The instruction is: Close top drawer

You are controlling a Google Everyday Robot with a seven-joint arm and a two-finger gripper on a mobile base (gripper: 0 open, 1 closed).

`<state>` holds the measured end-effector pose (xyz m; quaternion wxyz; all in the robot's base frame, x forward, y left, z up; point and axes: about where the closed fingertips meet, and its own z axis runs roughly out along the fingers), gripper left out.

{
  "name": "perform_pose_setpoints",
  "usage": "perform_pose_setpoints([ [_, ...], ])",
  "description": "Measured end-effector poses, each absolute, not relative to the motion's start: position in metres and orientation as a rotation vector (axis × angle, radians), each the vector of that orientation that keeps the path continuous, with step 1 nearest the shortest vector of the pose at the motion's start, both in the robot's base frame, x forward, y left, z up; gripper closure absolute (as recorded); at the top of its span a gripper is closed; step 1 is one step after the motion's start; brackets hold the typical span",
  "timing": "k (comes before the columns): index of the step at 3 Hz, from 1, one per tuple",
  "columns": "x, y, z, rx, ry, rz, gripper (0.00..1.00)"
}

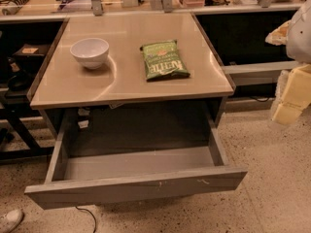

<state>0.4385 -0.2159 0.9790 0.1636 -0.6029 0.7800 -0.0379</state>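
Far left, low in the corner: toe of a white shoe (9, 220) on speckled floor (272, 188). Just right of it, a thin dark cable (88, 216) curling out from under the drawer front.

Up on the tan surface (121, 89), toward its left side: a white bowl (90, 51), upright, empty as far as can be seen.

Below the surface and spanning nearly its whole width: the top drawer (136, 186), pulled well out toward the camera. Grey, with a handleless front panel and small white scuffs on its right half. Shallow box inside showing only a bare grey bottom; back part lost in shadow under the surface.

Right of the bowl and well apart from it, near the middle of the surface: a green chip bag (164, 59), lying flat, printed face up.

Far right, out beyond the right edge of the surface and above the floor: the gripper (287, 106), pale yellow and blocky. Touching neither the drawer nor anything on the surface. Holding nothing visible; fully open.
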Motion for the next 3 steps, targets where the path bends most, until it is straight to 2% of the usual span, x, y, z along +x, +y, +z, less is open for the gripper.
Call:
perform_pose_setpoints([
  [1, 0.4385, -0.2159, 0.979, -1.719, 2.224, -0.108, 0.0],
  [2, 0.4385, -0.2159, 0.979, -1.719, 2.224, -0.108, 0.18],
  [3, 0.4385, -0.2159, 0.979, -1.719, 2.224, -0.108, 0.41],
])
